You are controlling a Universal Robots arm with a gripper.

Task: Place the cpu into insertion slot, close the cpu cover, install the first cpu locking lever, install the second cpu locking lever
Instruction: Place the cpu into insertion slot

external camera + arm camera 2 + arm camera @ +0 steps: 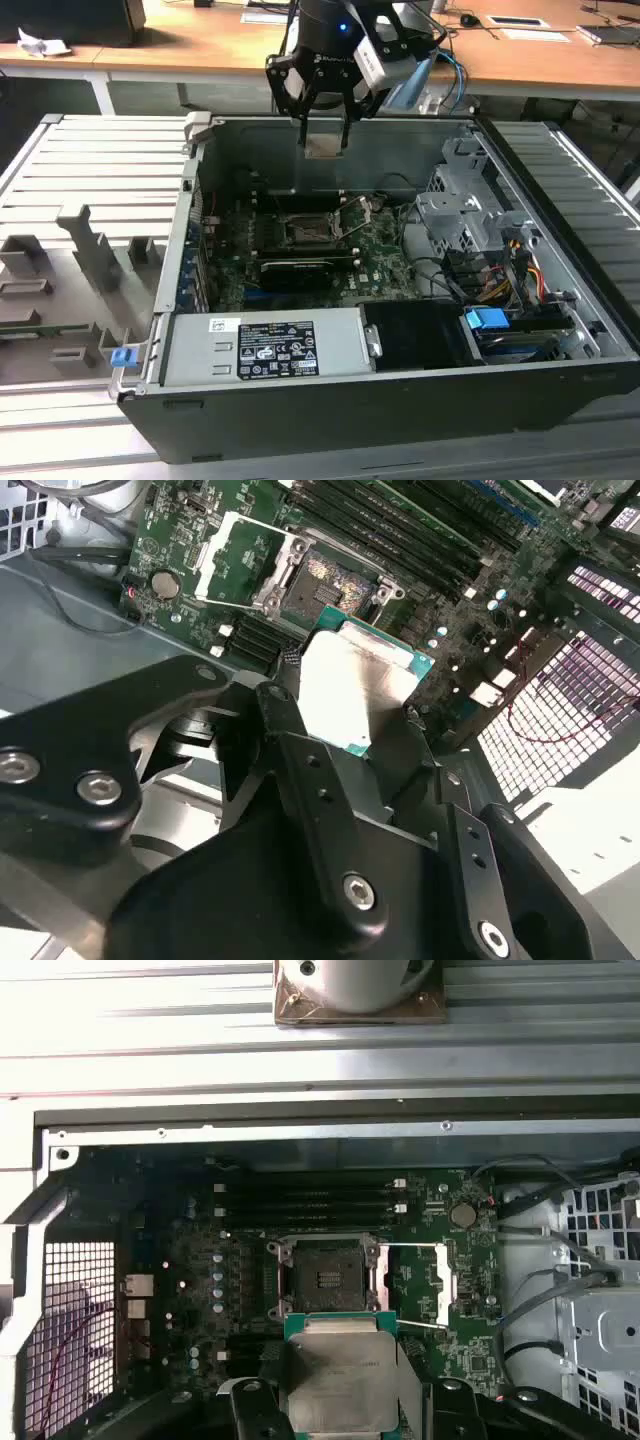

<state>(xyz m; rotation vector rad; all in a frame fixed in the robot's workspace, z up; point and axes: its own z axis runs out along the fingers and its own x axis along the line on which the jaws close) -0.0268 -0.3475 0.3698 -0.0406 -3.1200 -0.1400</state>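
Above the open case [400, 410] our hand [324, 135] grips the cpu [355, 685] by opposite edges, clear of the slot [328, 1275]; we judge it light, stiff, slick, fragile underneath.

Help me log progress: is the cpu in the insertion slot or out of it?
Out. The tool holds the cpu above the board; the insertion slot sits bare, cpu cover swung open.

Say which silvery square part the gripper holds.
The cpu, solid-topped, clamped in the gripper; the cover, an open frame, is swung open beside the slot.
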